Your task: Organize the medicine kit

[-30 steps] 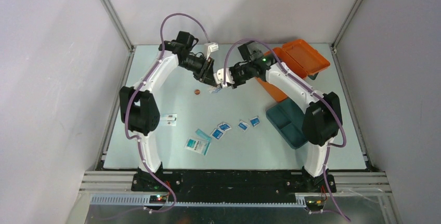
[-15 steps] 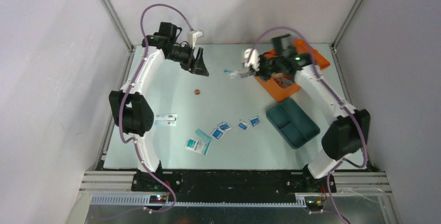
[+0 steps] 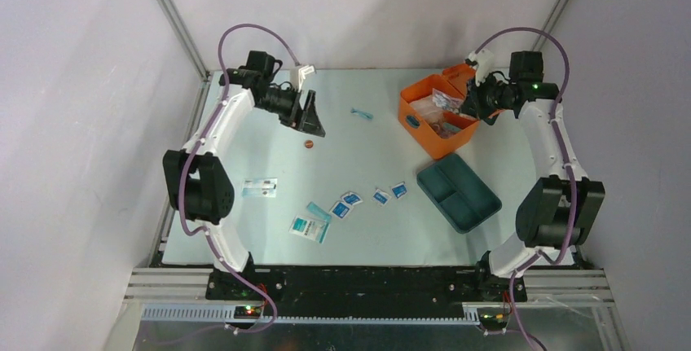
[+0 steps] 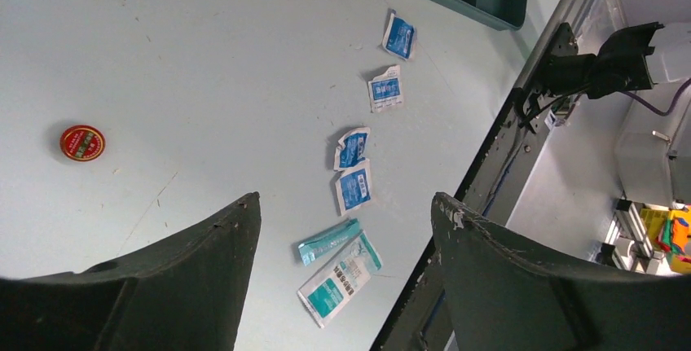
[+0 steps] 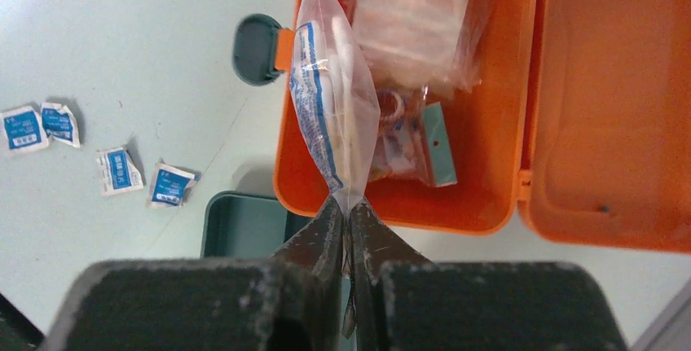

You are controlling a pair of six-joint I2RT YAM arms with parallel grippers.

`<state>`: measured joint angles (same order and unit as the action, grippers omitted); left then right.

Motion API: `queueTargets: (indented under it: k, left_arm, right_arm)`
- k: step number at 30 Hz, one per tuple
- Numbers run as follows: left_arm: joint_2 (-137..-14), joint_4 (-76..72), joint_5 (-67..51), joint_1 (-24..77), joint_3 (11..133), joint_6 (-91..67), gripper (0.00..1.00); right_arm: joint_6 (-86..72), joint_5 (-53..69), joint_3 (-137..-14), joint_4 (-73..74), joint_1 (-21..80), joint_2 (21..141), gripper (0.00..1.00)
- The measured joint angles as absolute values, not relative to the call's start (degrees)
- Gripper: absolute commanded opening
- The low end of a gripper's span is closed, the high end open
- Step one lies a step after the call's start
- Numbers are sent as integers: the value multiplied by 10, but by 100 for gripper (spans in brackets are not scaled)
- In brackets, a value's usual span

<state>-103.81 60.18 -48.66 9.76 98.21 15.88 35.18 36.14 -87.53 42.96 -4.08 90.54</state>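
The medicine kit (image 3: 424, 127) is an open orange case at the back right, with clear packets inside. Its lid (image 5: 611, 98) is folded back and its dark oval latch (image 5: 255, 48) faces the table's middle. The teal tray insert (image 3: 458, 192) lies on the table in front of it. My right gripper (image 5: 349, 208) is shut on the corner of a clear packet with a blue stripe (image 5: 334, 115) and holds it over the case (image 5: 391, 196). In the top view the right gripper (image 3: 471, 107) is above the case's far side. My left gripper (image 3: 312, 123) is open and empty at the back left.
A small red tin (image 3: 309, 144) lies below the left gripper. Several blue-white sachets (image 3: 350, 200) lie in a row mid-table, with a teal-white packet (image 3: 310, 227) nearer. A clear packet (image 3: 261, 188) lies at the left. A small blue-clear packet (image 3: 362, 113) lies at the back middle.
My right arm swung from the table's middle to the right, over the orange case, packet in its jaws. My left gripper drew back to the left. A small packet now lies at the back middle.
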Motion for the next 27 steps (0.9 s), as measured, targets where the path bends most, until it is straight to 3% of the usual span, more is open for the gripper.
queueTargets:
  k: [13,15,16,18,20,27]
  left_arm:
    - [-1028,596,-467,121,955,155,81]
    - [-1023,596,-462,126,949,155,81]
    - [-1021,595,-460,127,947,155,81]
    - [-1018,595,-453,130,945,155,81]
    - [-1015,594,-448,132,945,155,81]
    - [-1007,592,-431,133,945,155,82]
  right_arm:
    - [61,350,-822,343,-64,976,7]
    - [21,349,-812,333,-63,984,21]
    - [0,348,-810,328,-62,990,43]
    - [-40,338,-809,320,-60,1001,70]
    - [-77,313,-809,320,-55,1006,76]
    - [-135,272,-877,339,-38,997,76]
